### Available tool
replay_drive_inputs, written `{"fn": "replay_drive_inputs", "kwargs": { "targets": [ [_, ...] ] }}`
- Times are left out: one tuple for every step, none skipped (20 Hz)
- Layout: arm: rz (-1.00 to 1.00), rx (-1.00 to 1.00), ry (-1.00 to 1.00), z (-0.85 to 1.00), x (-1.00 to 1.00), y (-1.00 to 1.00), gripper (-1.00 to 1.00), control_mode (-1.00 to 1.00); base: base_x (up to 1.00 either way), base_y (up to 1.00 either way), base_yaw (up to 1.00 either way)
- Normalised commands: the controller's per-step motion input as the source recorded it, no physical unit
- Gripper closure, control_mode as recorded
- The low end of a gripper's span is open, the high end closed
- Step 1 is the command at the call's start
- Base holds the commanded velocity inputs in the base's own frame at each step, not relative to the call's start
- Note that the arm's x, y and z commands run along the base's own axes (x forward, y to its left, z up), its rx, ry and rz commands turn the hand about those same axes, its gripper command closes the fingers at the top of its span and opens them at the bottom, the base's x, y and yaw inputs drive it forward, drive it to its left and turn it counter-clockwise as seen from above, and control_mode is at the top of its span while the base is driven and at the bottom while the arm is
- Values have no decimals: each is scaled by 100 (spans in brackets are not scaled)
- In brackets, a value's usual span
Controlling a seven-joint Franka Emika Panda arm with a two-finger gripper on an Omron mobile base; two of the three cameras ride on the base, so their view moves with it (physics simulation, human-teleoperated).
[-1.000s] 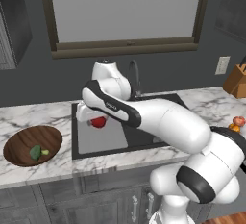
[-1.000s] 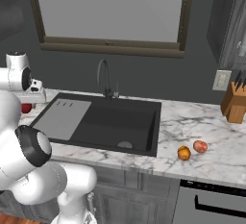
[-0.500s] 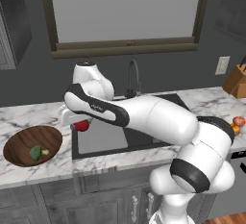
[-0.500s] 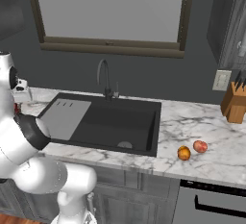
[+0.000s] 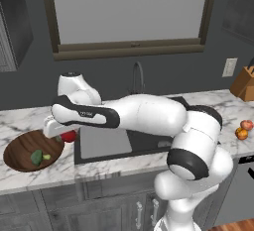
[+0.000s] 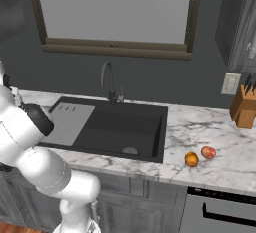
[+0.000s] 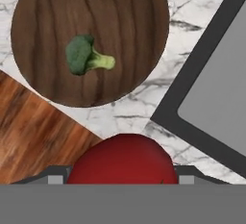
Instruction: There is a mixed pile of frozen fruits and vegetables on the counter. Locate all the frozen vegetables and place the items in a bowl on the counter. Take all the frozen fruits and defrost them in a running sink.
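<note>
Red vegetable carried at the bowl's sink-side rim.
The gripper (image 5: 65, 137) is seen part-closed on the red round vegetable (image 7: 121, 159); the bowl (image 5: 20, 148) (broccoli (image 7: 85, 57) inside) lies just beyond, away from the sink (image 5: 144, 138).

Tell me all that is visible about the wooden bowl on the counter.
The bowl is wide, shallow and round, of dark brown wood with visible grain. It stands upright on the white marble counter, left of the black sink and apart from it. Inside lies a small green broccoli piece with a yellow-green stalk. The gripper, holding a red round item, hangs at its right rim.
</note>
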Motion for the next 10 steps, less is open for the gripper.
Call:
{"fn": "replay_drive_inputs", "kwargs": {
  "targets": [
    [2,-2,3,-7,12,50,100,-100,0,0,0],
    [0,-4,1,0,7,36,100,-100,0,0,0],
    [0,-6,1,0,10,36,100,-100,0,0,0],
    [-1,-6,5,0,17,37,100,-100,0,0,0],
    [-1,-6,10,0,23,42,100,-100,0,0,0],
    [0,-7,10,0,24,44,100,-100,0,0,0],
    [0,-6,8,0,24,43,100,-100,0,0,0],
    [-1,-5,6,-2,24,40,100,-100,0,0,0],
    [-1,-4,5,-9,26,38,100,-100,0,0,0],
    [0,-3,5,-13,29,38,100,-100,0,0,0]
  ]
}}
